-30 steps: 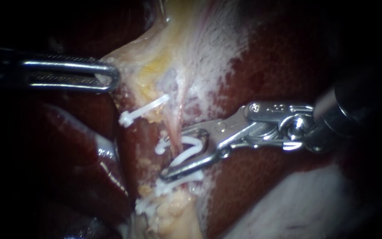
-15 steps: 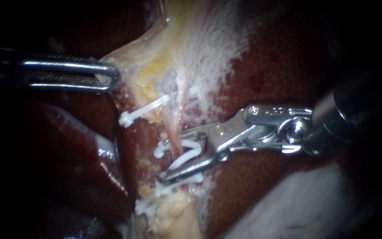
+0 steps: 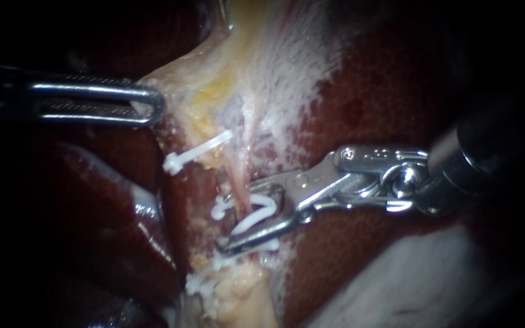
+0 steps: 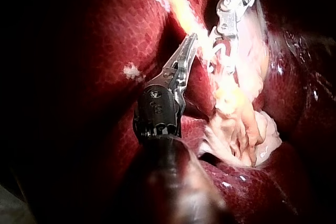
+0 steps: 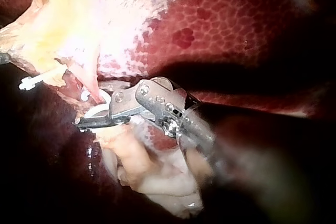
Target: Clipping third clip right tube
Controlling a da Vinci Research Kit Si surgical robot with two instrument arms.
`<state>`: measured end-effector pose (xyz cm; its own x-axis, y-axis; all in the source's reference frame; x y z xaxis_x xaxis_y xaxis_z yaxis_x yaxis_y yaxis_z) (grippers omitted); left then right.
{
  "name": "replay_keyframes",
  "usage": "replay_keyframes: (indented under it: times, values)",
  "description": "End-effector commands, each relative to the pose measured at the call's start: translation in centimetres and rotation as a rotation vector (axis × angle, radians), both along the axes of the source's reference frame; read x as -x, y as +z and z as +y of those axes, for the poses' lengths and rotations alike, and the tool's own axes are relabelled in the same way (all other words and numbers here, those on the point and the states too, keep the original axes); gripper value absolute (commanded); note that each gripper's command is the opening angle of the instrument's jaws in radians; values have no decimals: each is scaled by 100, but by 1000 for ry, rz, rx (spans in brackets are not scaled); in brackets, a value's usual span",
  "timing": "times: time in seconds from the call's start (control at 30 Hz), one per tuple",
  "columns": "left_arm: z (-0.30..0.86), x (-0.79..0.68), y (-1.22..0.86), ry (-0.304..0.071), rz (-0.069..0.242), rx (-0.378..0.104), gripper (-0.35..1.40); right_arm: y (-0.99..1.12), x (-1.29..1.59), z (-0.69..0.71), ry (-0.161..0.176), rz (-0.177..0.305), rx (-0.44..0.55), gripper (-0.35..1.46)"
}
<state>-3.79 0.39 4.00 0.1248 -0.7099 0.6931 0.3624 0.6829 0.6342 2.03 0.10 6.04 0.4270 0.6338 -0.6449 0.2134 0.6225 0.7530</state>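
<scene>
clip (image 3: 257,211) in right instrument (image 3: 242,214), astride tube (image 3: 240,173) | left instrument (image 3: 152,105) left of tube

A surgical bench, seen close: a dark red mottled liver (image 3: 396,79) with pale yellow-white tissue (image 3: 256,54) lies brightly lit amid blackness. A small white plastic clip (image 3: 256,214) sits across a thin pink tube (image 3: 240,179), and two slender steel tools, the left instrument (image 3: 153,106) and the right instrument (image 3: 241,214), reach in.
</scene>
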Motion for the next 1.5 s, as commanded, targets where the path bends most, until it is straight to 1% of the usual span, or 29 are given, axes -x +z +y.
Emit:
replay_keyframes:
  times: [0.03, 0.1, 0.23, 0.37, 0.43, 0.8, 1.5]
  values:
    - [0, 0, 0, 0, -1, 0, -35, 0, 0, 0, 0, 0, 0, 37]
    - [0, 0, 0, 0, -1, 0, -35, 0, 0, 0, 0, 0, 0, 34]
    - [0, 0, 0, 0, -1, 0, -35, -1, 2, 1, 5, -14, -32, 13]
    - [0, 0, 0, 0, -1, 0, -35, -1, 4, 1, 6, -18, -43, -25]
    - [0, 0, 0, 0, -1, 0, -35, -1, 5, 1, 6, -18, -43, -35]
    - [0, 0, 0, 0, 0, 0, -35, 3, 9, 3, 4, -17, -42, -35]
    - [-1, -2, -1, -2, 2, 0, -35, 4, 9, 3, 2, -16, -42, -35]
